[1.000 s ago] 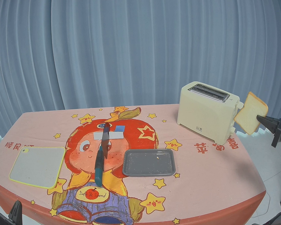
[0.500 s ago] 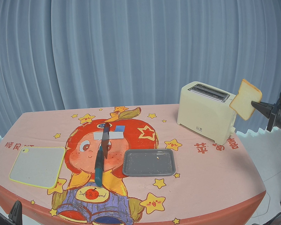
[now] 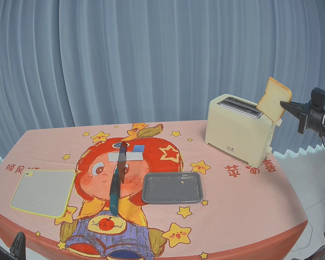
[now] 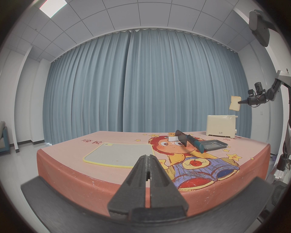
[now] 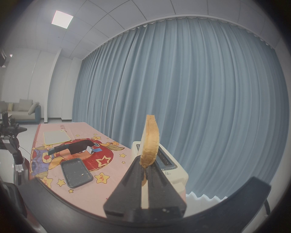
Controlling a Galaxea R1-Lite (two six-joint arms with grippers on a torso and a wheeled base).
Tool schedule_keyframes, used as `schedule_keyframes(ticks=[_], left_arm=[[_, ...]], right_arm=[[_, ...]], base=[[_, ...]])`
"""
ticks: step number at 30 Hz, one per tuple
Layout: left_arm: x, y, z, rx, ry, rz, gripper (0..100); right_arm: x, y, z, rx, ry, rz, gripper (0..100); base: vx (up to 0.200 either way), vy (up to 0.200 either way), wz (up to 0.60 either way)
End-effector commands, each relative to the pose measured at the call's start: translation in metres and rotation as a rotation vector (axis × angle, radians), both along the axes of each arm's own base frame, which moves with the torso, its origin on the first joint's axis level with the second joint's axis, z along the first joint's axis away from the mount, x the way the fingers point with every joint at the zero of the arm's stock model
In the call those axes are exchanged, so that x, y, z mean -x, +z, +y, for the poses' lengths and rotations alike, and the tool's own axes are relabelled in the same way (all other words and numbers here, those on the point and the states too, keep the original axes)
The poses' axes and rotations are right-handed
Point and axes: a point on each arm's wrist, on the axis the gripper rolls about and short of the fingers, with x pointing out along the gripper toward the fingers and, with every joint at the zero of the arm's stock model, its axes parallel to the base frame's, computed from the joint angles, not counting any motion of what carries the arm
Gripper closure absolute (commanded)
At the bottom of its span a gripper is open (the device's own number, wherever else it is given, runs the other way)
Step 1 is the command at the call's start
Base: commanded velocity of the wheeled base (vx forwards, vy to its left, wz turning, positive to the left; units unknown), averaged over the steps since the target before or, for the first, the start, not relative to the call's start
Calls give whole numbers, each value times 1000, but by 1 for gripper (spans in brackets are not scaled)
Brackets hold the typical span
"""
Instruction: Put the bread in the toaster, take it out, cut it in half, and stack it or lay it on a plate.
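Far right on the table sits the toaster, and I hold the bread on edge just above its right end, clamped in my right gripper, the slots lying leftward and below, roughly in line, I judge.

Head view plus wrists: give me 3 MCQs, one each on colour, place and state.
1. The tray is:
A. yellow
B. grey
C. white

2. The bread slice is:
A. in the air by the right end of the toaster, higher than its slots
B. down in a slot
C. flat on the tray

3. The left gripper is:
A. open wide
B. shut on the bread slice
C. shut, empty

Answers:
1. B, since the head view shows a dark grey tray.
2. A, since the right gripper holds the slice by its edge, clear of the toaster top.
3. C, since its fingers meet with nothing between them.
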Motion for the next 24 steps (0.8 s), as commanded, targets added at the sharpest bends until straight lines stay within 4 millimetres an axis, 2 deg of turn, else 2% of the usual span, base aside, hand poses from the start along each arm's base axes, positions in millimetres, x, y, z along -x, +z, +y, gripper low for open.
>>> schedule_keyframes(ticks=[1,13,15,16,24], left_arm=[[0,-5,0,0,1,1,100],[0,-5,0,0,1,1,100],[0,-5,0,0,1,1,100],[0,-5,0,0,1,1,100],[0,-5,0,0,1,1,100]], right_arm=[[-17,-3,2,15,5,8,100],[-63,1,2,77,16,-40,100],[-63,1,2,77,16,-40,100],[-71,-1,2,76,21,-37,100],[-89,-5,3,76,26,-31,100]], base=[[0,0,0],[0,0,0],[0,0,0],[0,0,0],[0,0,0]])
